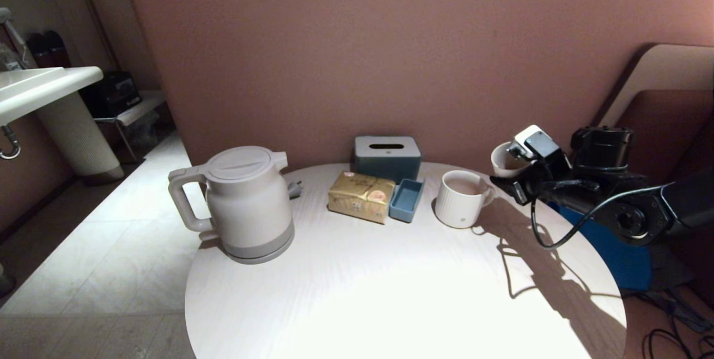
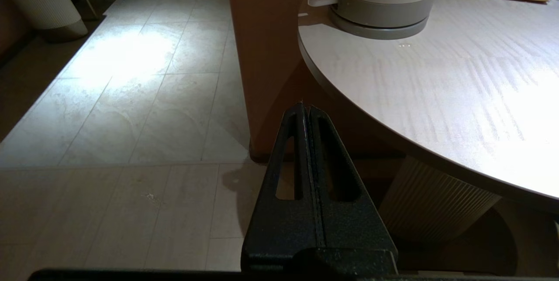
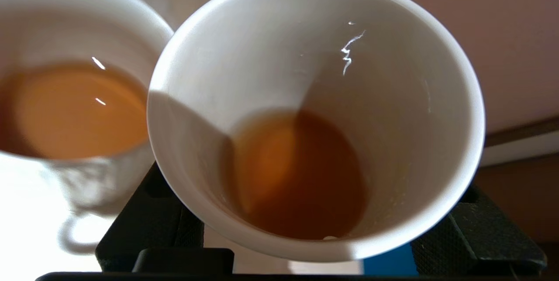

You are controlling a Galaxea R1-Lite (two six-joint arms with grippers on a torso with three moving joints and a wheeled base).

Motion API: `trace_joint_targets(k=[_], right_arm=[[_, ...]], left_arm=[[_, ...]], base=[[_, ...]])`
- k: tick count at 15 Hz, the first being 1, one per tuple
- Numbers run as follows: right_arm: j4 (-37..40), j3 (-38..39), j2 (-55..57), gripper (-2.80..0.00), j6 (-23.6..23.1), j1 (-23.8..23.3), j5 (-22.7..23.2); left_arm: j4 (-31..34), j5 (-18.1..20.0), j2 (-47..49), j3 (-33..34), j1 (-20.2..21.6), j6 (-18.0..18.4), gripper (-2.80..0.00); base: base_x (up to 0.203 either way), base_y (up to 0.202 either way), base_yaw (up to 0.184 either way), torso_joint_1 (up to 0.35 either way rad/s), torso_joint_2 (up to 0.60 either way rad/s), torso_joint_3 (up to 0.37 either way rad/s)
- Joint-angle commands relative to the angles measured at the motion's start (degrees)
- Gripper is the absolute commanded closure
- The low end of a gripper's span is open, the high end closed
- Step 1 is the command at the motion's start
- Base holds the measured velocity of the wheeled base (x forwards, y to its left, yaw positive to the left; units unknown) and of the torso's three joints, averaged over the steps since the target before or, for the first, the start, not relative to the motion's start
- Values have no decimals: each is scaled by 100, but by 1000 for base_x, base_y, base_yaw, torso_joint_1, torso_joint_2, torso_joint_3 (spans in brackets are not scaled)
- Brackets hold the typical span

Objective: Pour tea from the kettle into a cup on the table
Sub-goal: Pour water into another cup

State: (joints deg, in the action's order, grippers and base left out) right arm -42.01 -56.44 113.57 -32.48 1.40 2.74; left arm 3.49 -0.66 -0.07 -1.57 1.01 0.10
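The white kettle (image 1: 248, 203) stands on the left part of the round white table (image 1: 362, 292), its handle toward the table's edge; its grey base (image 2: 384, 15) also shows in the left wrist view. My right gripper (image 1: 510, 174) is shut on the small white cup (image 1: 503, 163), held above the table's far right rim. In the right wrist view the cup (image 3: 314, 54) sits between the black fingers (image 3: 153, 224) with a little tea (image 3: 297, 172) in its bottom. My left gripper (image 2: 305, 108) is shut and empty, low beside the table edge (image 2: 332, 84).
A ribbed white mug (image 1: 462, 198) with a handle, holding tea (image 3: 74, 111), stands just left of the held cup. A grey tissue box (image 1: 386, 157), a gold packet (image 1: 361, 196) and a small blue tray (image 1: 406, 199) line the back. A pink wall rises behind the table.
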Motion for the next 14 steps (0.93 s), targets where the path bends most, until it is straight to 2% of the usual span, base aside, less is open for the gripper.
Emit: trace_joint_targets(k=[1, 3, 7, 10, 12, 14], right_arm=[[-35, -8, 51, 0, -295, 13, 7], [-18, -98, 94, 0, -418, 9, -2], [-5, -679, 258, 0, -946, 10, -23], [0, -1190, 449, 0, -1341, 18, -227], [0, -1238, 465, 0, -1635, 18, -266], [0, -1226, 506, 0, -1732, 133, -292]], left_arm=[[3, -4, 7, -1, 4, -1, 0], [3, -4, 7, -1, 4, -1, 0], [3, -4, 7, -1, 4, -1, 0], [3, -4, 7, -1, -3, -1, 0], [3, -4, 7, -1, -2, -1, 0], [3, -4, 7, -1, 2, -1, 0]], base=[[0, 0, 0, 0, 0, 0], [0, 0, 0, 0, 0, 0], [0, 0, 0, 0, 0, 0], [0, 0, 0, 0, 0, 0], [0, 0, 0, 0, 0, 0], [0, 0, 0, 0, 0, 0]])
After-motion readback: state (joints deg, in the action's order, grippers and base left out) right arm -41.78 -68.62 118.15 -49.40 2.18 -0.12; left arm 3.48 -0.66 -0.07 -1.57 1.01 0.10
